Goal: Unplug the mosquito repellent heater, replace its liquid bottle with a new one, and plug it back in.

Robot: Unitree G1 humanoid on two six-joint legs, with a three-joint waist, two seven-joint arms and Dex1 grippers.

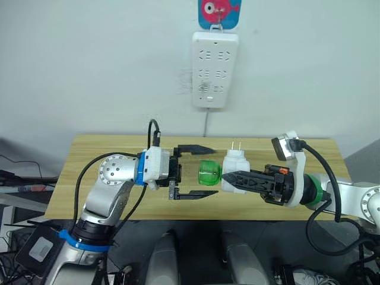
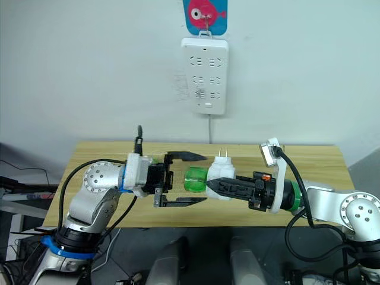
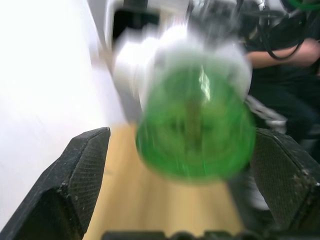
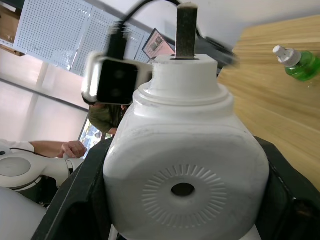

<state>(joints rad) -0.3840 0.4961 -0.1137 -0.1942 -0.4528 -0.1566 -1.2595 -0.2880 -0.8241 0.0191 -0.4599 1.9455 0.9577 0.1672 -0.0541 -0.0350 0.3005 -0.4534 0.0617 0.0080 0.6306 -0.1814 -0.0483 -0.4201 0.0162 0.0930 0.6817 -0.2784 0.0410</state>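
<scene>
White mosquito repellent heater [image 1: 236,170] sits clamped in my right tool [image 1: 228,177] above the counter [image 1: 89,172], prongs up, its liquid bottle [image 1: 209,172] sticking out left. My left tool [image 1: 205,170] is spread wide around the bottle, not touching. New capped bottle [image 4: 298,63] lies on the counter. Power strip [image 1: 214,68] hangs on the far wall.

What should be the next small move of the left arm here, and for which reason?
Probably close the left pincer on the green bottle. Its fingers stand open on either side of the bottle, not touching it, while the right pincer holds the white heater with the bottle still attached, above the table.
</scene>
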